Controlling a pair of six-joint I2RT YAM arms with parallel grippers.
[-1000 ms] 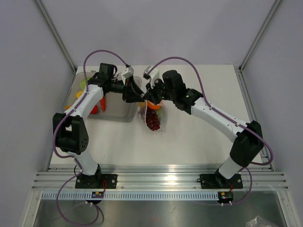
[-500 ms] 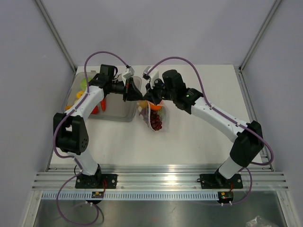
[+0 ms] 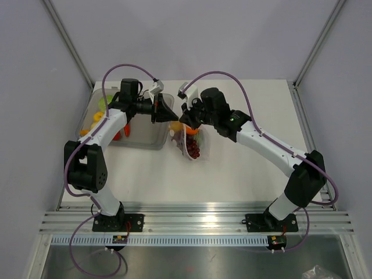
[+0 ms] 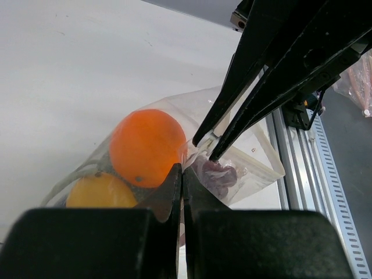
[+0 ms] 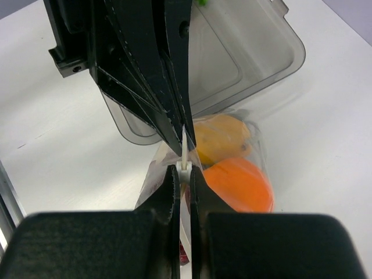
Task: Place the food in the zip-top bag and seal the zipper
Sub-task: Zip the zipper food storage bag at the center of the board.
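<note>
- Both arms meet over the zip-top bag (image 3: 189,143), which hangs between them just beside the grey tray (image 3: 143,143). I cannot tell whether its bottom rests on the counter (image 3: 244,174).
- The left end effector (image 4: 182,172) is pressed together on the bag's upper edge. The right end effector (image 5: 183,170) pinches the whitish zipper (image 5: 185,145) strip, tip to tip with the left one.
- Collision is my first worry. The two sets of fingers are almost touching, so a small sideways error on either arm would knock them together and pull the film loose.
- The film is thin and glossy. If the arms draw apart unevenly, it could slip out of one pinch and the mouth would sag.
- The orange (image 4: 147,148), a yellow piece (image 4: 102,192) and the dark grapes (image 4: 218,173) sit inside. The orange lies high up near the mouth. If the bag tips, I judge it could roll out, or sit under the strip and block closure.
- Sealing by sliding along the strip could leave a gap if the two halves are misaligned. I cannot see from here whether they line up.
- More pieces (image 3: 97,118) show at the tray's far end. Sealing now may leave them out.
</note>
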